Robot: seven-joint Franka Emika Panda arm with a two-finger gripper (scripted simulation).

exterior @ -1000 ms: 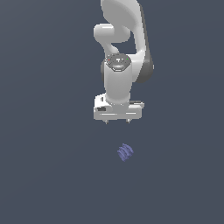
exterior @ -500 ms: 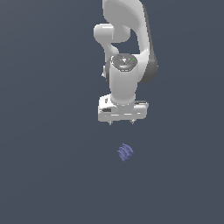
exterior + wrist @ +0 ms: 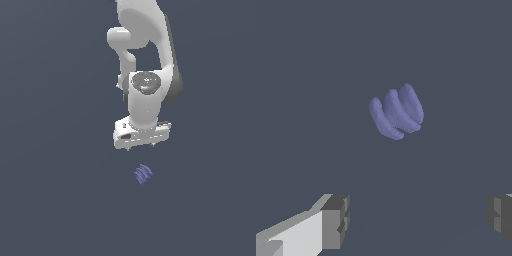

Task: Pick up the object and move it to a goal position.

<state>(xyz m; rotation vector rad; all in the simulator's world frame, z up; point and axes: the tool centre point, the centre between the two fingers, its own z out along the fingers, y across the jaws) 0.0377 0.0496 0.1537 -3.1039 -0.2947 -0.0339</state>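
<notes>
**End effector above the object, fingers apart, nothing held**

Seen in the exterior view: white arm (image 3: 145, 60) reaching down from the top of the picture, ending in the end effector (image 3: 141, 145), pointed downward over a plain dark grey-blue surface (image 3: 50, 200). Just below it and apart from it, the object (image 3: 143, 174): small, blue-purple, lumpy and rounded, marked with darker ridged stripes, clearly narrower than the white body of the end effector. No contact between the two; a strip of bare surface visible between them. Fingertips barely visible in this view, only as short dark stubs under the white body.

Seen in the wrist view: the object (image 3: 397, 111) lying alone on the surface, made up of three rounded lobes side by side, tilted on a diagonal. Two grey fingers (image 3: 336, 221) at the edges of the picture, one with a white link behind it, the other cut off by the frame edge. Wide gap between them, with only bare surface in that gap. End effector (image 3: 416, 220) therefore spread apart and gripping nothing. Object ahead of the fingers rather than between them, well clear of both pads.

Whether the object rests flat or leans on one lobe: cannot tell.
</notes>
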